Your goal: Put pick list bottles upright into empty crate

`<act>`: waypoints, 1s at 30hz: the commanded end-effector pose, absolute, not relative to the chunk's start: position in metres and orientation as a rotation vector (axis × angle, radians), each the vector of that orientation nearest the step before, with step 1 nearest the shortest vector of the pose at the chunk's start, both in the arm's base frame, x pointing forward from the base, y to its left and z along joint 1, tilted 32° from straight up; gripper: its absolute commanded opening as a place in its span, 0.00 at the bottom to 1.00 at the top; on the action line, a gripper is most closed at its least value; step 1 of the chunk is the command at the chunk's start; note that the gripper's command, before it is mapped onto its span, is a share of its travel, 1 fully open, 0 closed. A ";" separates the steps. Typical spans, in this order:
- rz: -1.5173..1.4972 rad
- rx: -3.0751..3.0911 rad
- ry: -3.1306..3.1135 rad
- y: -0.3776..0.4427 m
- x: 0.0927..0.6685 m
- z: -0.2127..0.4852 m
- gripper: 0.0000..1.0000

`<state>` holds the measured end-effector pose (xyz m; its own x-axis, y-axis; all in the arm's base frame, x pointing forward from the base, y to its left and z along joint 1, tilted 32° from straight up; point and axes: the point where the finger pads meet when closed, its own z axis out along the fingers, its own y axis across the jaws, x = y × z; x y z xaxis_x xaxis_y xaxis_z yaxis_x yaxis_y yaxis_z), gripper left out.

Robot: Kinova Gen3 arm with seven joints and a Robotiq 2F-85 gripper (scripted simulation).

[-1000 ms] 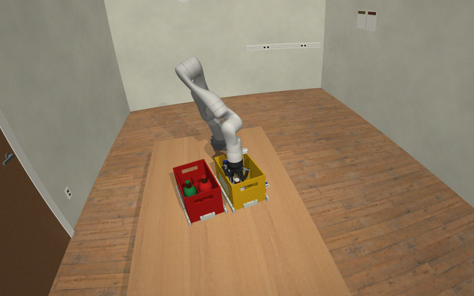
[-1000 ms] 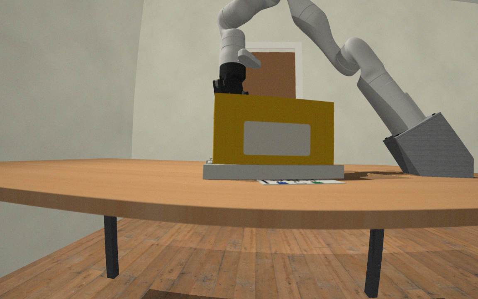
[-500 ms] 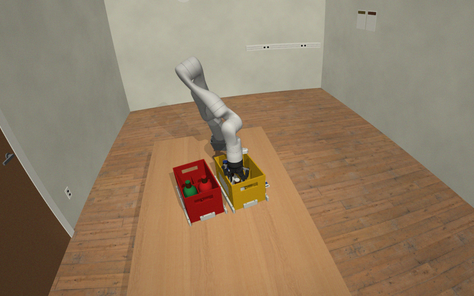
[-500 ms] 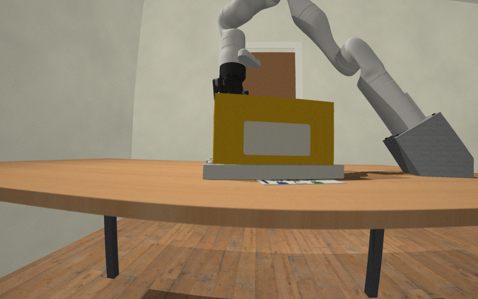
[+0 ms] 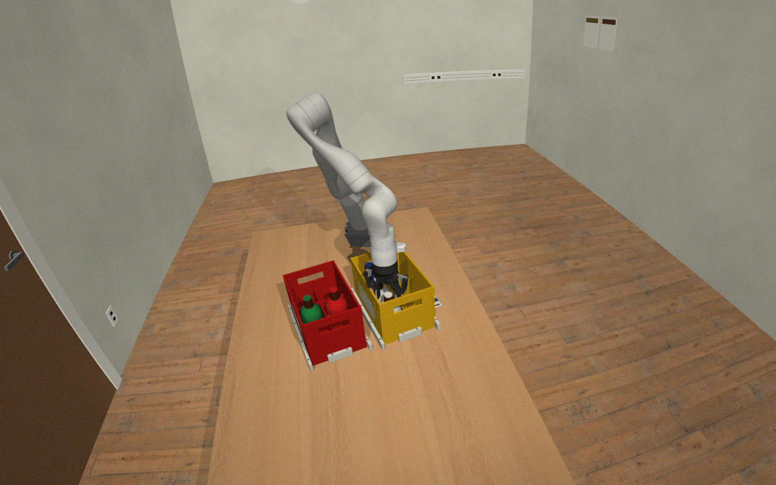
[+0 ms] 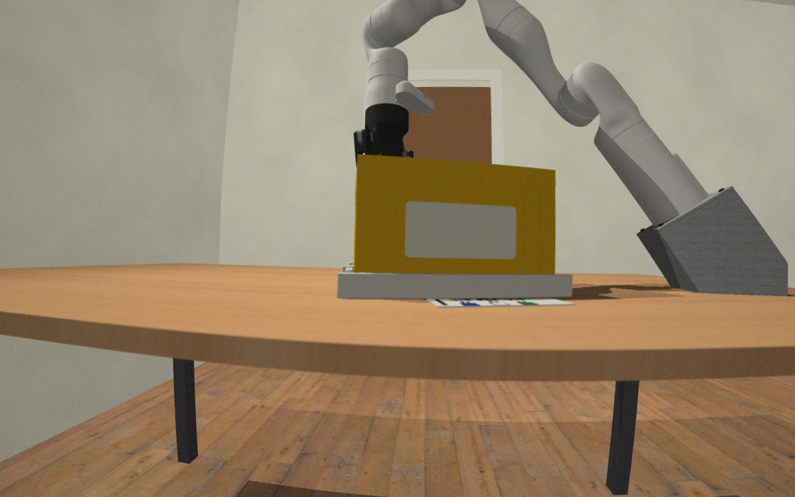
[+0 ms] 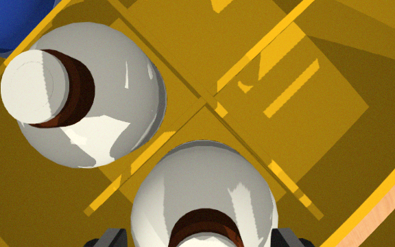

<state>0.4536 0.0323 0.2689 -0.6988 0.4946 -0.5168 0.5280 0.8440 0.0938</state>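
The end effector (image 5: 389,294) (image 6: 383,145) (image 7: 199,238) is open. It points down into the yellow crate (image 5: 411,318) (image 6: 381,185) (image 7: 365,204), with its 2 fingers apart. Between them is the cap of 1 white bottle (image 5: 388,296) (image 7: 204,178). In the wrist view, I can see a gap on each side of the cap, so the end effector does not grip it. This bottle is right below the end effector, in 1 box of the crate.

A 2nd white bottle (image 7: 122,65) is near the end effector, in the next box. A blue bottle (image 5: 368,265) (image 7: 9,20) is farther from it, past a thin yellow wall. So I see 3 bottles in the yellow crate.

The red crate (image 5: 333,339) is to 1 side of the end effector, beside the yellow crate. In it I see a green bottle (image 5: 311,311) and a red bottle (image 5: 336,304), both upright. The pick list (image 5: 437,302) (image 6: 502,302) lies on the surface (image 5: 378,409) (image 6: 264,315), on the other side of the end effector. It has a blue mark and a green mark, but its words are too small to read. Both crates sit flat, lower than the arm's wrist (image 5: 382,244) (image 6: 381,83).
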 end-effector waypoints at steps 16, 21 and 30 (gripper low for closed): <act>-0.082 0.747 2.480 0.033 0.454 0.270 0.67; -0.082 0.747 2.480 0.033 0.454 0.270 0.67; -0.082 0.747 2.480 0.034 0.450 0.276 0.67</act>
